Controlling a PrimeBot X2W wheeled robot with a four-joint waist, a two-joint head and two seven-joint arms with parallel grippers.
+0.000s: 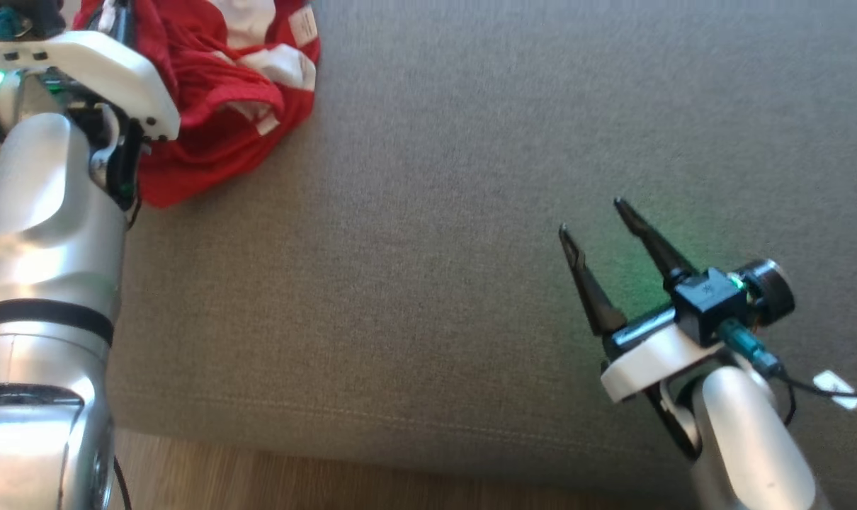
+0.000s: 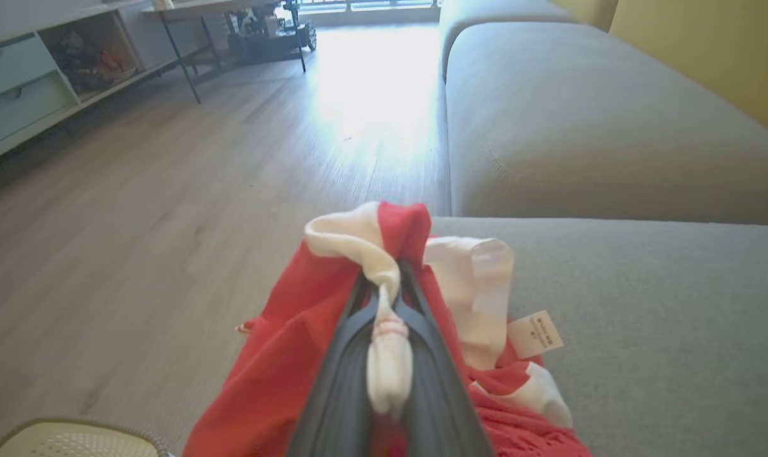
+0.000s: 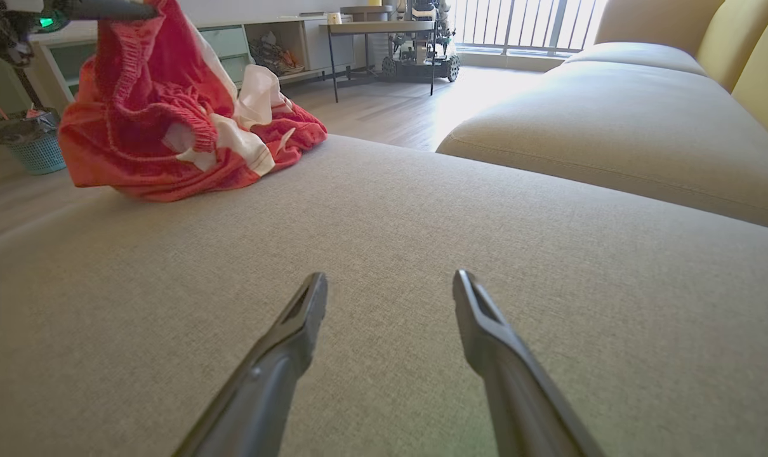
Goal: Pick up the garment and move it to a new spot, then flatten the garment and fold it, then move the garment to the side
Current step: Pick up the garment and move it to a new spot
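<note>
Because my left pincer (image 2: pixel 387 279) is closed on only a narrow pinch of the garment (image 2: pixel 276 368), a rolled strip of white and red edge squeezed between the fingers, the hold looks thin to me. A quick lift could let that strip slide out.

The garment sits at the far left corner of the grey sofa cushion (image 1: pixel 428 283). Its upper part is drawn up under my left pincer and its lower folds rest on the fabric, close to the cushion's edge with the wooden floor (image 2: pixel 168 190) just beyond. If it slips there, I judge it could tumble off the cushion rather than land back on it. Hanging from one bunched point, it may also twist, which would make the flattening harder.

My right pincer (image 1: pixel 591 216) is spread wide and holds nothing, low over bare cushion and well apart from the garment, so it cannot catch a drop.

From the head view my left fingers show past my own wrist housing, beside the cloth, and the garment (image 1: pixel 223 106) is cut off at the top edge. I cannot tell what kind of garment it is, or which edge I have. The print on its small label (image 2: pixel 535 333) is too fine to read.
</note>
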